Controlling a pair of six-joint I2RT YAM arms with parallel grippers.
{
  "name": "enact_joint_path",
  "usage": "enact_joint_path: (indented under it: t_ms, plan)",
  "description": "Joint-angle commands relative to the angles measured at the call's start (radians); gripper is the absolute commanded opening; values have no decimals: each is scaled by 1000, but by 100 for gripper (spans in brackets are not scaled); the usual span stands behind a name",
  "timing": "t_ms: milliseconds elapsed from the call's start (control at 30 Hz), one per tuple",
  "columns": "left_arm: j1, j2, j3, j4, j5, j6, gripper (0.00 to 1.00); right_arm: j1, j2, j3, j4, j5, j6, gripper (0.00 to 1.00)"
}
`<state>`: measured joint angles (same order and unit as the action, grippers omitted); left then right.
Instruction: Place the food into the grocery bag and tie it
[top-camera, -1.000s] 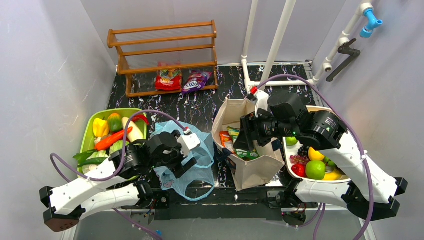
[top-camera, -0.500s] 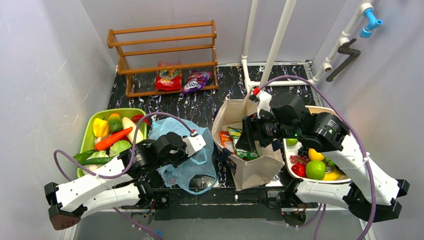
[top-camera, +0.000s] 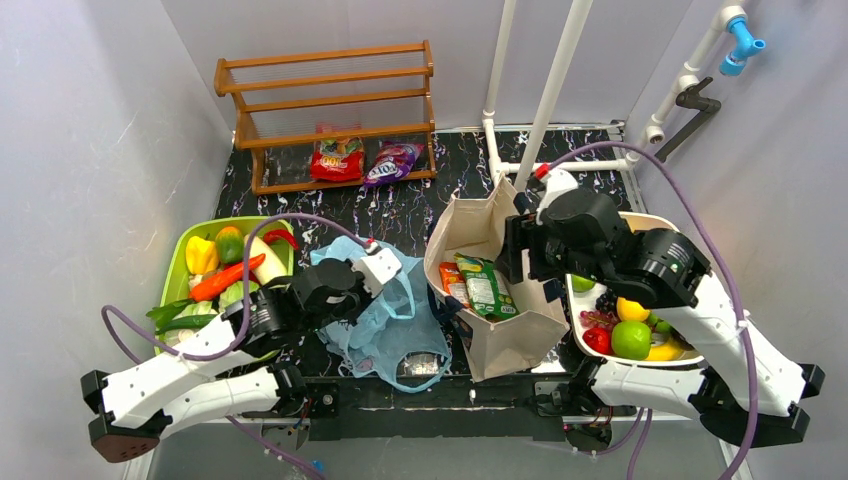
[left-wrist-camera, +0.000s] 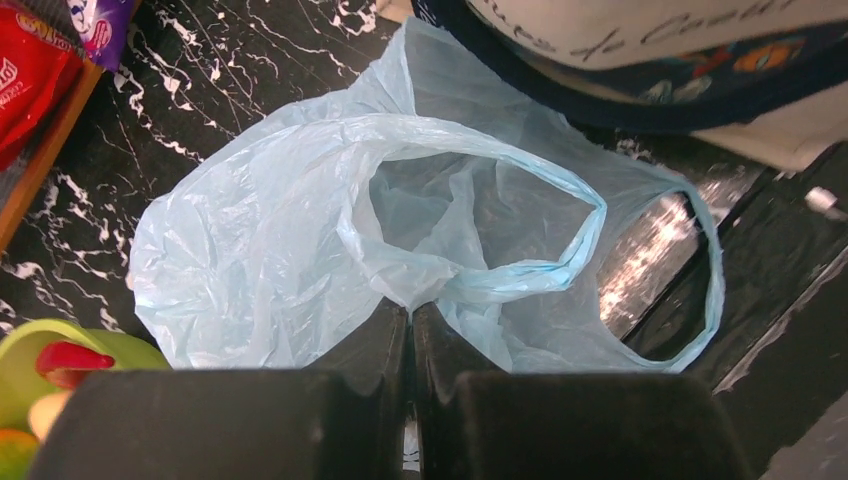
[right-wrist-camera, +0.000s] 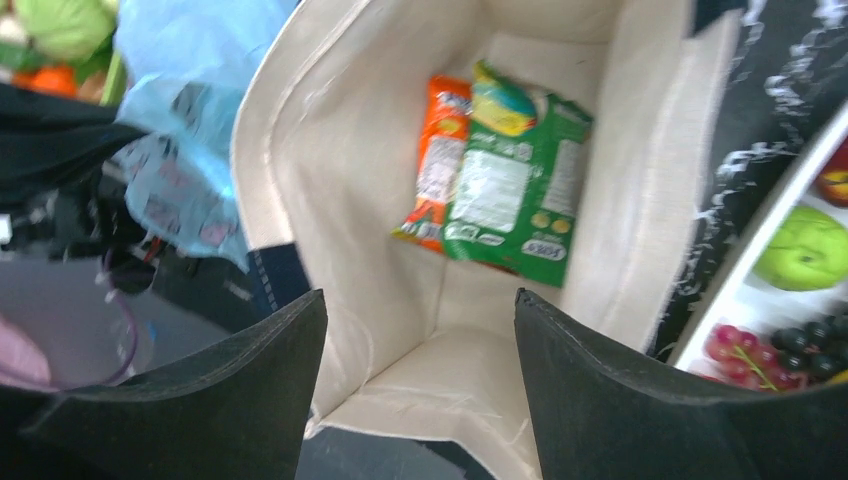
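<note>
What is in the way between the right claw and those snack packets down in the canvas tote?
Nothing visible. The right gripper is open above the open mouth of the tote, and the orange packet and green packet lie uncovered at its bottom.

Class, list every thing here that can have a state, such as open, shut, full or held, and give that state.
blue bag, slack on the table, pinched, no food seen inside
left gripper, shut on blue bag
right gripper, open, empty, above tote
tote, upright, open, two packets inside
green bin, full of vegetables
fruit tray, holds fruit
rack, upper shelves bare, two snack packs at the bottom
</note>
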<state>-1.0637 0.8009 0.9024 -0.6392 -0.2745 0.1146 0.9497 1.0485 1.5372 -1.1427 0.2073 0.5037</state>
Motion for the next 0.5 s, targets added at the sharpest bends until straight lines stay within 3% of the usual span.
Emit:
enact_joint_path:
  t_ms: [0, 133, 200, 300, 367, 467]
  plan:
    - [-4, -66, 32, 13, -48, -136, 0, 4, -83, -14, 23, 262, 66, 77]
    - [-3, -117, 27, 9, -49, -265, 0, -24, -129, -31, -9, 389, 68, 90]
    - [-4, -123, 33, -7, -55, -334, 0, -118, -114, -26, -37, 343, 38, 94]
    - [-4, -111, 57, -30, -51, -426, 0, -470, -96, -55, -17, 144, -28, 95]
    - [-4, -110, 57, -28, -52, -461, 0, -604, -81, -91, -11, 156, -31, 95]
    - [-4, -109, 57, -24, -41, -485, 0, -865, -66, -209, 46, -1, -11, 95]
